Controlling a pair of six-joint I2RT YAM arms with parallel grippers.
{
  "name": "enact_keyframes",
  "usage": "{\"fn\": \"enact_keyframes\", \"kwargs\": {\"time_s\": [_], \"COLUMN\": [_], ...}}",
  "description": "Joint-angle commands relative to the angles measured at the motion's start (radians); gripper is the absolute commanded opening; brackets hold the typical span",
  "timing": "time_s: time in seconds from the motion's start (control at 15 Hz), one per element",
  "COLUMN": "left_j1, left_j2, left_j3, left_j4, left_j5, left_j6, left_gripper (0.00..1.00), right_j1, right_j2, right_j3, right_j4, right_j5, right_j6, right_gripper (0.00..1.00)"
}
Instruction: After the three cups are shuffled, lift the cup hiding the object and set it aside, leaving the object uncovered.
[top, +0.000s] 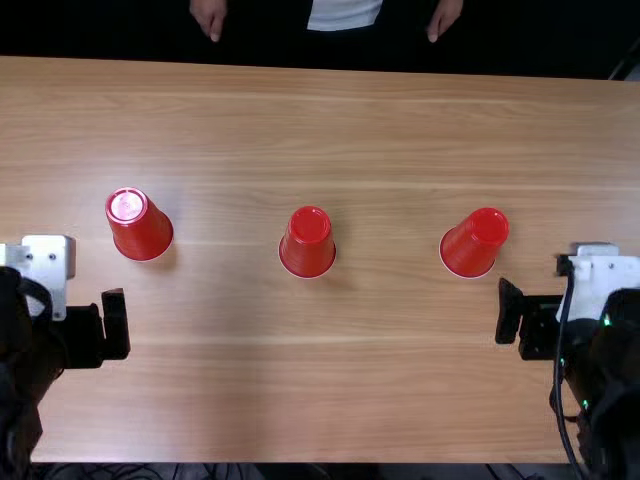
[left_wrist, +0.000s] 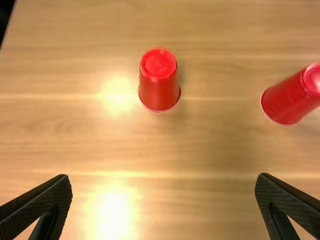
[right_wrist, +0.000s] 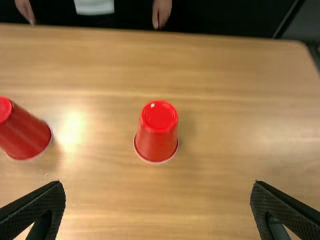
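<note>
Three upside-down red cups sit in a row across the table (top: 320, 120), well apart: left cup (top: 138, 225), middle cup (top: 307, 242), right cup (top: 474, 243). Near the front edge, left gripper (left_wrist: 162, 181) and right gripper (right_wrist: 157, 184), jaws wide, hold nothing.

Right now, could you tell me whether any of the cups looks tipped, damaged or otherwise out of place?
Nothing stands out. The left cup, middle cup and right cup all stand upside down in a rough row on the table, apart from one another and undented. The left tool and right tool are open, clear of them.
</note>
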Motion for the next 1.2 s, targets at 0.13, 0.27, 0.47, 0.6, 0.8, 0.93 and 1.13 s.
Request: {"fn": "enact_keyframes", "kwargs": {"time_s": [0.13, 0.27, 0.47, 0.6, 0.8, 0.93, 1.13], "left_j1": [0.006, 0.006, 0.006, 0.001, 0.0, -0.002, -0.002], "left_j2": [0.105, 0.146, 0.191, 0.211, 0.226, 0.229, 0.231], "left_j3": [0.088, 0.113, 0.13, 0.13, 0.128, 0.128, 0.127], "left_j4": [-0.096, -0.102, -0.111, -0.111, -0.109, -0.105, -0.098], "left_j5": [0.002, 0.002, 0.003, 0.003, 0.005, 0.005, 0.005], "left_j6": [-0.005, -0.007, -0.009, -0.009, -0.009, -0.009, -0.009], "left_gripper": [1.0, 1.0, 1.0, 1.0, 1.0, 1.0, 1.0], "right_j1": [-0.007, -0.007, -0.055, -0.073, -0.073, -0.071, -0.071], "right_j2": [0.114, 0.196, 0.297, 0.355, 0.457, 0.512, 0.621], "right_j3": [0.115, 0.154, 0.183, 0.201, 0.247, 0.264, 0.285], "right_j4": [-0.094, -0.136, -0.158, -0.143, -0.095, -0.038, -0.013], "right_j5": [0.004, -0.023, -0.062, -0.062, -0.064, -0.066, -0.066], "right_j6": [0.004, 0.009, 0.011, 0.013, 0.015, 0.013, 0.015], "right_gripper": [1.0, 1.0, 1.0, 1.0, 1.0, 1.0, 1.0]}}
